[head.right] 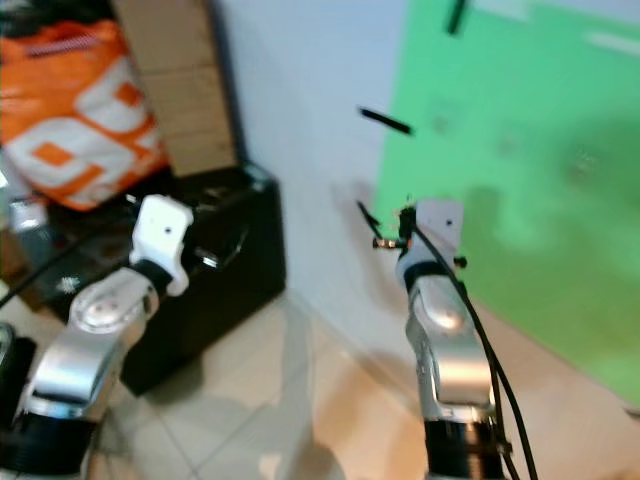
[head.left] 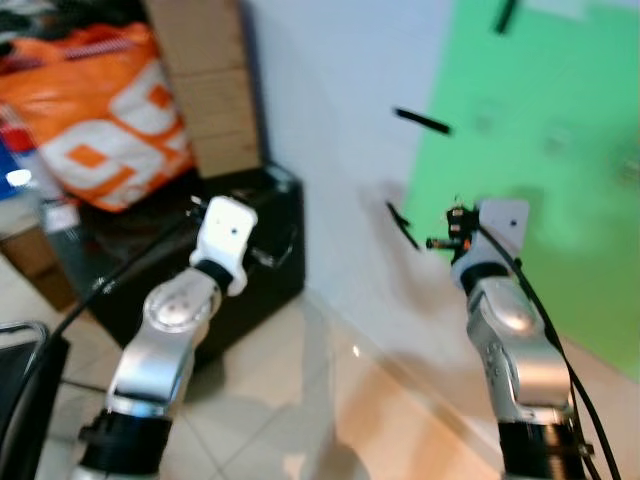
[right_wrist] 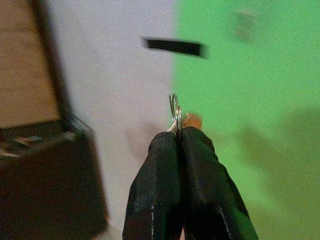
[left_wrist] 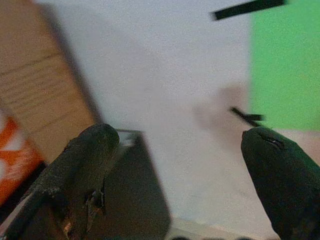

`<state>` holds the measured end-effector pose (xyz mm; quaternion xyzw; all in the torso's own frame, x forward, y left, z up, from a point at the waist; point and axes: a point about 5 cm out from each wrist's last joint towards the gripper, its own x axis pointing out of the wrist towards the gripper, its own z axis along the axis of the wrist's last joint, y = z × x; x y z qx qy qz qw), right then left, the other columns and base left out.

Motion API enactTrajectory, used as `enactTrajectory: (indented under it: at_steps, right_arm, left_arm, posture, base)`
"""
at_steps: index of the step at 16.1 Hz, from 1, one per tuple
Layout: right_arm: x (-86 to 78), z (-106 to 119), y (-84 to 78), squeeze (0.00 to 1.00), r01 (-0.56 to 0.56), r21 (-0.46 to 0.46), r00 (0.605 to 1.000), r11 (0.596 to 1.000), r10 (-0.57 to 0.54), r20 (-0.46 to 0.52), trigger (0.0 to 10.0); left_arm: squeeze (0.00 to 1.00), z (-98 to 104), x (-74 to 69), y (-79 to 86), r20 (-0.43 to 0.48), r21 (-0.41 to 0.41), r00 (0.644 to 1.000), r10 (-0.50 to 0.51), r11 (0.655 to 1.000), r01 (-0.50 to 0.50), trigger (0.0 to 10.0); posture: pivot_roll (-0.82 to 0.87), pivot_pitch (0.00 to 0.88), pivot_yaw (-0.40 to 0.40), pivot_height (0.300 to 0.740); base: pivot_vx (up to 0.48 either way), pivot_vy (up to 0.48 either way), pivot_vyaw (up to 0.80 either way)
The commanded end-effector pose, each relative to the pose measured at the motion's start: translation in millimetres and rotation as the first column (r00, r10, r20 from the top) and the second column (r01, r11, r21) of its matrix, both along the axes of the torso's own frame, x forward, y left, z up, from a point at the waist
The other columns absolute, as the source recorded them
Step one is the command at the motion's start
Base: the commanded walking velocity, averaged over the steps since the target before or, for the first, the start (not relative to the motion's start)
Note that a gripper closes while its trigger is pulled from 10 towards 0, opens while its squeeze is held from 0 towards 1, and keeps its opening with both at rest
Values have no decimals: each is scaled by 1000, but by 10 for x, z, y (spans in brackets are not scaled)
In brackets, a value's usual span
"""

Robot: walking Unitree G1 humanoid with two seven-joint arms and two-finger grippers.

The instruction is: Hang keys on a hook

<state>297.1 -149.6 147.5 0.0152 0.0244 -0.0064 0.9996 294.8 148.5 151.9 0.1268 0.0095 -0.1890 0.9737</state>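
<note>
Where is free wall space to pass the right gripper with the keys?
Bare white wall lies between the cardboard boxes and the green panel. Black tape strips crowd the panel's edge, near the right gripper pinching the key ring.

Head stereo; wrists toward wall [head.left: 330, 120]

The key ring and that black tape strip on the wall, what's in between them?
Just bare wall. In the right wrist view the key ring, pinched in the right gripper, sits below the tape strip with nothing across the gap.
</note>
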Motion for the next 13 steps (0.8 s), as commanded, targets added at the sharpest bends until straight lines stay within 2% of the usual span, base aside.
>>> enactTrajectory:
  at_steps: [1,8,13]
  right_arm:
    - [6,31,59,0,-18,10,1000,1000,18,12,10000]
    - [27,39,62,0,-29,5,999,1000,29,15,10000]
    - [22,68,106,0,-107,-3,994,994,107,36,10000]
  left_arm:
    - [176,0,3,57,-1,7,1000,16,1000,-16,10000]
    - [180,-1,12,52,-3,7,1000,10,1000,-10,10000]
    - [180,-4,6,44,-5,10,1000,3,1000,-3,10000]
  posture:
    - [-20,0,44,740]
    - [-18,0,37,740]
    - [-16,0,37,740]
  base:
    - [341,0,-563]
    - [340,0,-800]
    - [338,0,0]
